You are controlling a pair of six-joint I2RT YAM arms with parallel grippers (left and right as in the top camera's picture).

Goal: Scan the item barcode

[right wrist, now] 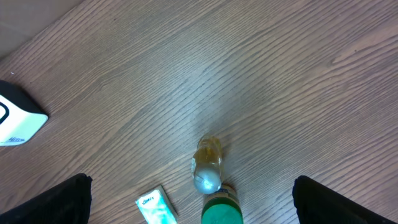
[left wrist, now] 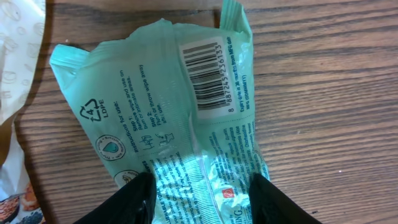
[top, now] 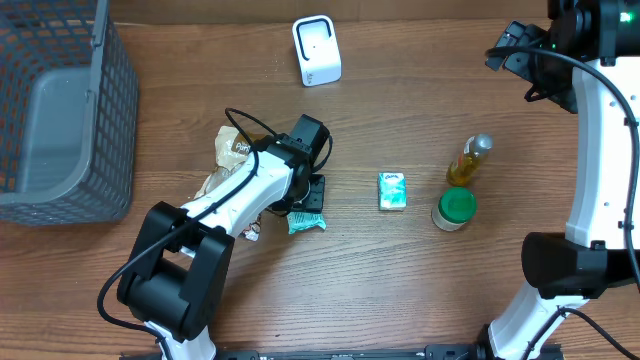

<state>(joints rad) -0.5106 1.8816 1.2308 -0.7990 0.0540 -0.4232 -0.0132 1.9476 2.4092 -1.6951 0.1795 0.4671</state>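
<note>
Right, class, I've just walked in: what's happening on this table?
The left arm's fingers straddle a mint-green plastic wipes packet lying barcode-up on the wooden table; whether they grip it is unclear. The small white box-shaped scanner stands apart, farther back. The right arm's fingers, open and empty, hang above a yellow-liquid plastic bottle.

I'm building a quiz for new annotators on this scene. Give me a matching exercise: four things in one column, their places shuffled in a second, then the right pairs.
1. white scanner
2. grey basket
3. mint packet
4. green-lidded jar

A. right beside the yellow bottle
B. at the left edge of the table
C. at the far side, near the middle
D. between the fingers of the left gripper, barcode up

Pairs: 1-C, 2-B, 3-D, 4-A
</note>
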